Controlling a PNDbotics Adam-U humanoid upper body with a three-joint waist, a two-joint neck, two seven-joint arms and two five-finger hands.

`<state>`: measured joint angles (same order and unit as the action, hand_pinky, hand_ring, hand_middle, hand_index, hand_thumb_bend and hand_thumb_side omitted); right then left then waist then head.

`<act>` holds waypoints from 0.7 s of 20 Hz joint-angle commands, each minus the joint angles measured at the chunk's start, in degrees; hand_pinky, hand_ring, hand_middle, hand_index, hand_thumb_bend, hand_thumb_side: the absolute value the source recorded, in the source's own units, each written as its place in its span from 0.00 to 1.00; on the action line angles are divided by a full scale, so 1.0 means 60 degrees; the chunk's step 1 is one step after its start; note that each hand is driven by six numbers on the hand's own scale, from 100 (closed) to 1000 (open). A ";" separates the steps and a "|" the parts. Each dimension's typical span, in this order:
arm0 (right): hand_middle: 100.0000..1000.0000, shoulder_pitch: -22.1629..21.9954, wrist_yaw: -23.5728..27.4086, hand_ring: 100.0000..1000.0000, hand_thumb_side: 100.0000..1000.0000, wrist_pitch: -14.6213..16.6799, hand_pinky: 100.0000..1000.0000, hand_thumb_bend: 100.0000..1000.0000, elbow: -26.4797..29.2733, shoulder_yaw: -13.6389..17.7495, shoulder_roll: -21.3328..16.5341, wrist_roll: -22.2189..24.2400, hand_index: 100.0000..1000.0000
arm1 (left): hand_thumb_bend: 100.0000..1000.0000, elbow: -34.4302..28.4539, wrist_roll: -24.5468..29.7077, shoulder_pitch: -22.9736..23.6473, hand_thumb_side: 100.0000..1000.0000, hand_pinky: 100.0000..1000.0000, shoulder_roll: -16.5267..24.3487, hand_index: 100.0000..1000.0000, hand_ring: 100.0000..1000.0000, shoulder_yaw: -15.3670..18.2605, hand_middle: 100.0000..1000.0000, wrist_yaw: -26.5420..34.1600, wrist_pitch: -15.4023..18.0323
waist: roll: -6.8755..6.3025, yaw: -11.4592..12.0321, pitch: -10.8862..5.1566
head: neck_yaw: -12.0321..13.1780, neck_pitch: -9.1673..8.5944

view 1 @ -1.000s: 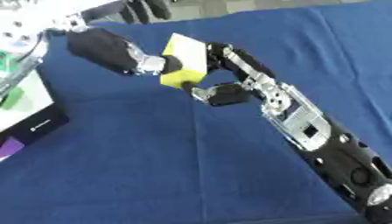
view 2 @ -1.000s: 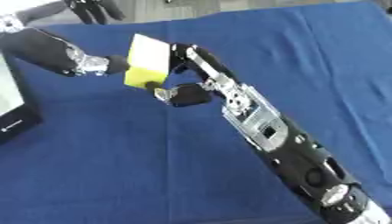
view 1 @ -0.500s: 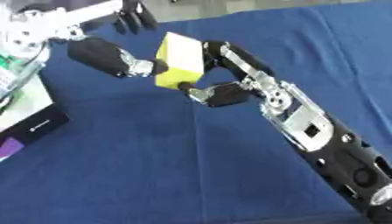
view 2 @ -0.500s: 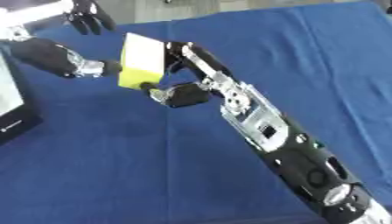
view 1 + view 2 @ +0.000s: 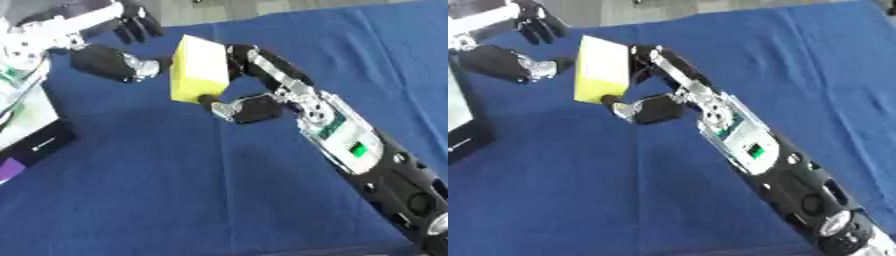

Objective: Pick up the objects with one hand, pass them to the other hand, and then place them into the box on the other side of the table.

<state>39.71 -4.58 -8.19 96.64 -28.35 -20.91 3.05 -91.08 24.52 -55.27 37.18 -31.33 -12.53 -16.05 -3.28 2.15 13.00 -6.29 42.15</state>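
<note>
A yellow block is held above the blue table, pinched between the thumb and curled fingers of the right hand. The left hand is raised just beyond the block, its fingers spread and holding nothing. The hand-over is judged under way; next, the block must be enclosed by the left fingers before it is released toward the box.

A yellow block is held above the blue desk by the right hand; the left hand is just beside it.
</note>
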 commanded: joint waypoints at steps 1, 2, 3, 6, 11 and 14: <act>0.45 0.0197 0.0127 0.69 0.13 -0.0052 0.66 0.00 0.0305 0.0011 -0.0129 0.0037 0.52 | 0.44 0.0152 0.0117 -0.0079 0.27 0.73 0.0180 0.78 0.71 0.0300 0.70 0.0296 0.0394 | -0.0010 0.0001 -0.0150 | -0.0021 -0.0070; 0.45 0.0206 0.0140 0.69 0.13 -0.0067 0.66 0.00 0.0344 0.0000 -0.0128 0.0064 0.52 | 0.53 0.0250 0.0184 -0.0058 0.31 0.73 0.0171 0.79 0.71 0.0366 0.70 0.0495 0.0568 | -0.0010 0.0000 -0.0148 | -0.0020 -0.0066; 0.45 0.0214 0.0148 0.69 0.13 -0.0084 0.66 0.00 0.0376 -0.0008 -0.0125 0.0087 0.52 | 0.65 0.0326 0.0253 -0.0038 0.36 0.73 0.0173 0.80 0.71 0.0431 0.69 0.0681 0.0767 | -0.0010 -0.0001 -0.0145 | -0.0023 -0.0068; 0.45 0.0235 0.0167 0.69 0.13 -0.0128 0.66 0.00 0.0432 -0.0011 -0.0123 0.0135 0.52 | 0.75 0.0572 0.0545 0.0021 0.39 0.73 0.0197 0.80 0.71 0.0602 0.68 0.1063 0.1303 | -0.0014 0.0000 -0.0142 | -0.0035 -0.0060; 0.45 0.0285 0.0186 0.69 0.13 -0.0159 0.66 0.00 0.0491 -0.0068 -0.0078 0.0212 0.52 | 0.80 0.1005 0.1220 0.0042 0.41 0.73 0.0157 0.79 0.71 0.0760 0.67 0.1613 0.1860 | -0.0010 0.0004 -0.0139 | -0.0058 -0.0062; 0.45 0.0317 0.0211 0.69 0.13 -0.0172 0.66 0.00 0.0548 -0.0078 -0.0056 0.0229 0.52 | 0.75 0.1199 0.1419 0.0065 0.39 0.73 0.0126 0.79 0.71 0.0757 0.67 0.1698 0.2022 | -0.0003 -0.0002 -0.0134 | -0.0062 -0.0081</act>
<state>40.38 -3.66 -9.27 98.40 -29.04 -20.89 4.29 -83.97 32.41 -54.08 37.17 -27.88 -2.87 -4.40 -3.28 2.12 13.06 -6.63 42.15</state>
